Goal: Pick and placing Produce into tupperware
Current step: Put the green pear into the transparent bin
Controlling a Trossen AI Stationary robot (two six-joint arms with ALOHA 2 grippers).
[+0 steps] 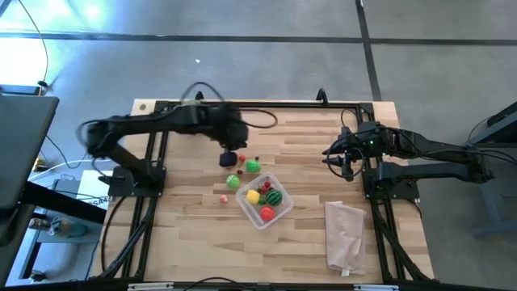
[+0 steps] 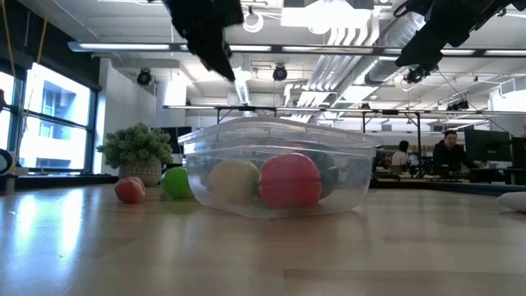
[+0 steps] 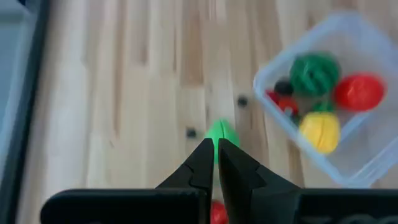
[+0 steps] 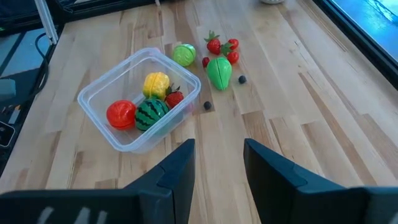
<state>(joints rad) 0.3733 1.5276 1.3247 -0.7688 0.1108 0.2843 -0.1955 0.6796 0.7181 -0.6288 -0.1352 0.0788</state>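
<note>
Left gripper [image 3: 215, 163] pressed together, empty, hanging well above the green pointed fruit [image 3: 220, 132] that lies on the wood beside the tupperware [image 1: 279, 217]. Right gripper [image 4: 219, 163] spread, holding nothing, parked well apart from the tupperware toward the table's right frame.

Pale plank table [image 1: 194, 234], dark frame rails along its edges. Beyond it, an open office with exposed ceiling ducts, windows and seated people at desks.

Inside the tupperware: striped watermelon ball [image 4: 151, 112], red round fruit [image 4: 120, 114], yellow fruit [image 4: 156, 84], small strawberry [image 4: 175, 98]. Outside it, near its rim: light green round fruit [image 4: 184, 55], cluster of small red berries [image 4: 222, 47], two dark tiny balls. Pinkish folded cloth [image 1: 346, 234] flat on the wood, well apart from the tupperware.
</note>
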